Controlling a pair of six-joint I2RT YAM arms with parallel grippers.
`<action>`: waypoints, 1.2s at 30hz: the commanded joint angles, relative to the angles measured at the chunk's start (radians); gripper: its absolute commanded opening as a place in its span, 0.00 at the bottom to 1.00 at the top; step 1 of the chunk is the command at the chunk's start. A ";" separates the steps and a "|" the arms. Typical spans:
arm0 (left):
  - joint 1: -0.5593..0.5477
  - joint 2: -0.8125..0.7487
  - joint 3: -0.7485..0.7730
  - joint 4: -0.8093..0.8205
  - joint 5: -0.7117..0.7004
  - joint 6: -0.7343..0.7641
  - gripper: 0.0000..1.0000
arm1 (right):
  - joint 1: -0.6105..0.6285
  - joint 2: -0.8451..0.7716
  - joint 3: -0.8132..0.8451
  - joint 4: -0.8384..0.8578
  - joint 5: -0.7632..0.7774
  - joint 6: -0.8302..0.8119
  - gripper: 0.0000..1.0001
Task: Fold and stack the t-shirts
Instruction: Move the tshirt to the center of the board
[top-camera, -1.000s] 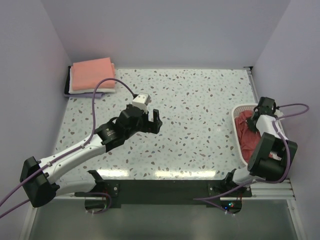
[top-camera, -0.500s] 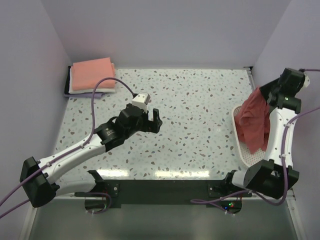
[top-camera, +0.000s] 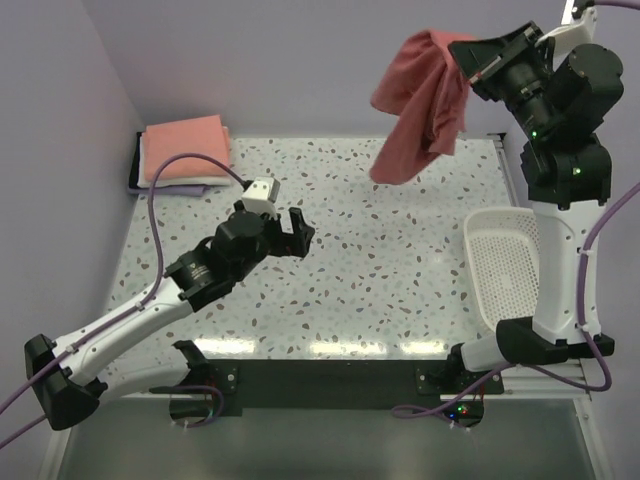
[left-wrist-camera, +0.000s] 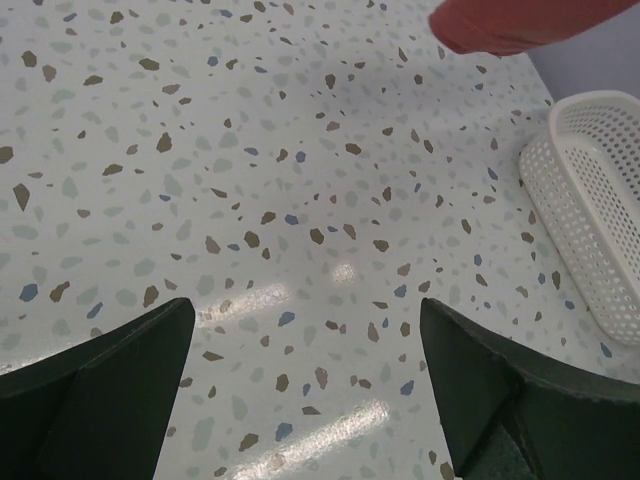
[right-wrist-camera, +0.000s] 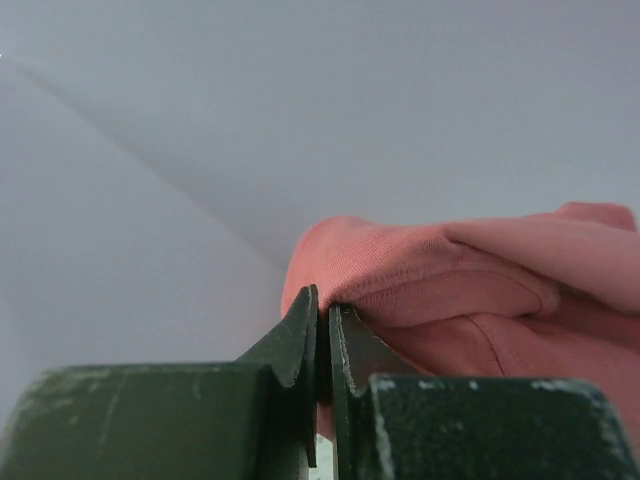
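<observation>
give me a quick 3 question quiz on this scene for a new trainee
1. True or false: the right gripper is shut on the dusty-red t-shirt, which hangs clear of the table.
2. The white lattice basket at the table's right edge is: A) upright with no shirt showing inside, B) holding a shirt, C) tipped over.
3. Fill in: the left gripper hovers over the table with its jaws ____.
Key: 1 true; 2 A; 3 open.
</observation>
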 joint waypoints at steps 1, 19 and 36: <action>0.003 -0.040 0.032 -0.001 -0.086 0.006 1.00 | 0.048 0.025 0.086 0.170 -0.161 0.093 0.00; 0.027 -0.020 -0.150 0.021 -0.122 -0.187 1.00 | 0.125 -0.029 -0.929 0.217 -0.123 -0.149 0.57; -0.008 0.134 -0.390 0.246 0.189 -0.284 0.92 | 0.240 -0.383 -1.503 0.200 0.267 -0.154 0.58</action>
